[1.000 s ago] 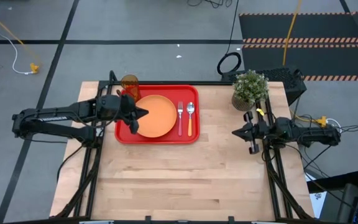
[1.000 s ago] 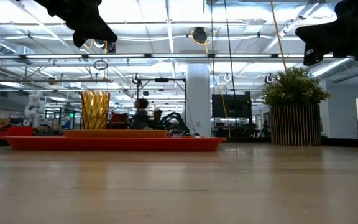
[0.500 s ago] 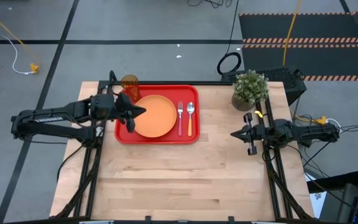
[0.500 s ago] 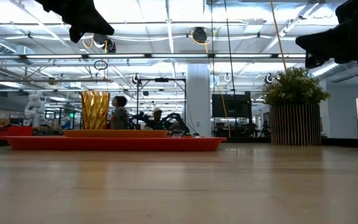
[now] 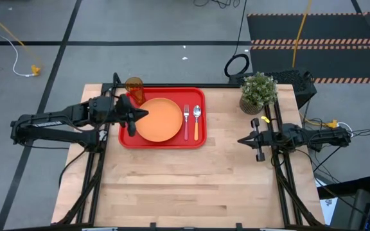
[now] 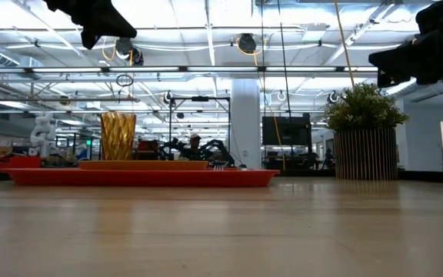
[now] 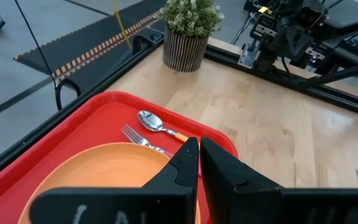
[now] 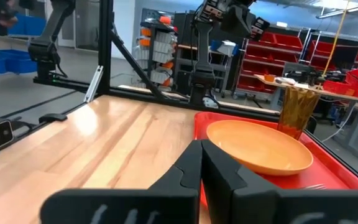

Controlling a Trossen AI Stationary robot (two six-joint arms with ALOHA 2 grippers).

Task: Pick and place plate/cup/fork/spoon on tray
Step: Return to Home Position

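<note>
The red tray [image 5: 126, 138] lies on the far part of the table. On it rest the orange plate [image 5: 158, 120], the fork [image 5: 186, 119], the spoon [image 5: 196, 120] and, in the far left corner, the amber cup [image 5: 133, 86], standing upright [image 6: 118, 135]. My left gripper [image 5: 145, 115] is shut and empty, high above the tray's left part, over the plate's left edge. My right gripper [image 5: 241, 138] is shut and empty, raised near the table's right edge, to the right of the tray.
A potted green plant [image 5: 258, 92] stands at the far right of the table, just beyond my right arm. The near half of the wooden table [image 5: 185, 186] carries nothing. The tray also shows in the left wrist view [image 7: 55, 143] and the right wrist view [image 8: 347, 174].
My left gripper has drawn back toward the table's left edge and risen a little above the tray. My right gripper has come down slightly. The tray and the tableware on it have stayed where they were.
</note>
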